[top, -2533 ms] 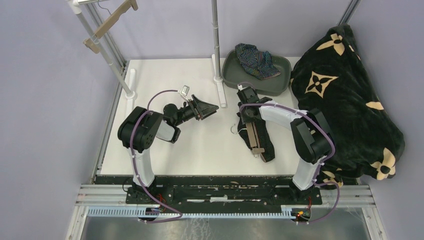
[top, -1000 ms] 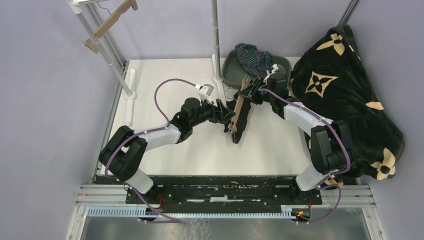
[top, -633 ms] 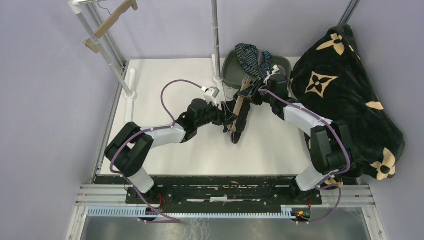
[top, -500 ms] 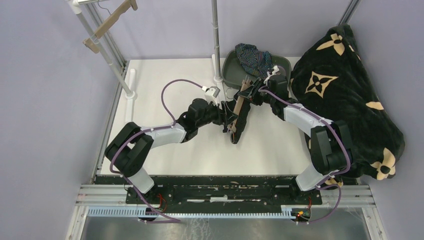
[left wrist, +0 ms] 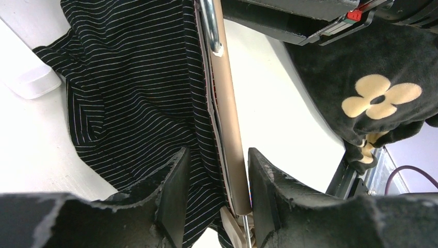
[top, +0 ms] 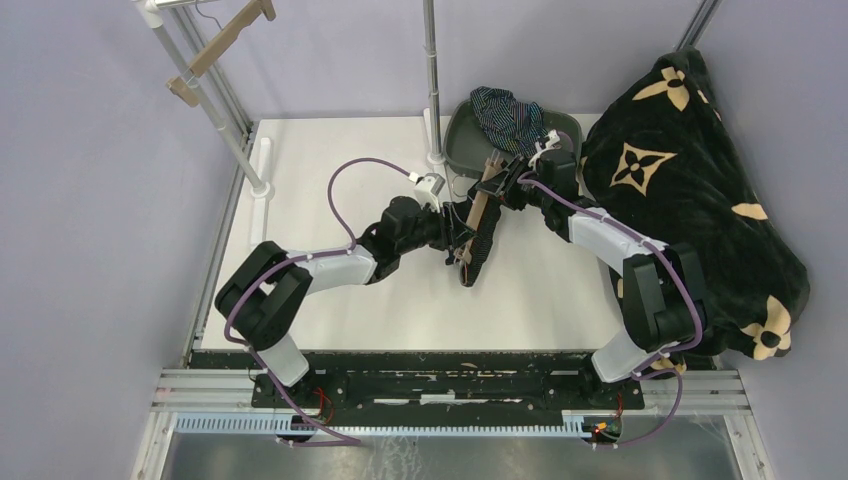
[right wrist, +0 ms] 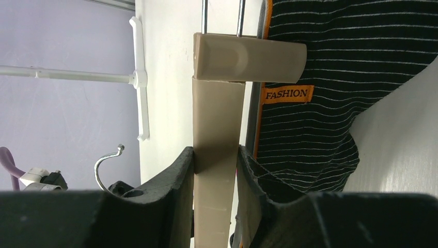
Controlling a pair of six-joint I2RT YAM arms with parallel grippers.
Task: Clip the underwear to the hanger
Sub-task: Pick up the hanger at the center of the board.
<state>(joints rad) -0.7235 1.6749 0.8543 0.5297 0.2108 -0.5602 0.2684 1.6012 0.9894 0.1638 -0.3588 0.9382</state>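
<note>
Straddling the hanger [left wrist: 227, 103] above the table [top: 300, 200], your left gripper [left wrist: 218, 155] had its fingers [left wrist: 173, 196] spread either side of the bar, the pinstriped underwear [left wrist: 139, 82] hanging along it on the left finger's side; the bar's long axis ran straight ahead to your right gripper [right wrist: 216, 155], pinched shut on the far end

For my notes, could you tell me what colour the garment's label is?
Orange label, right wrist view.

Robot lab test cell, not a home: flat white tabletop [top: 330, 150] boxed in by plain lilac walls [top: 100, 250], w/ two black-and-white robot arms [top: 330, 268] bolted to a slotted aluminium rail [top: 200, 384] at near edge, plus bare metal rack poles [top: 431, 80].
</note>
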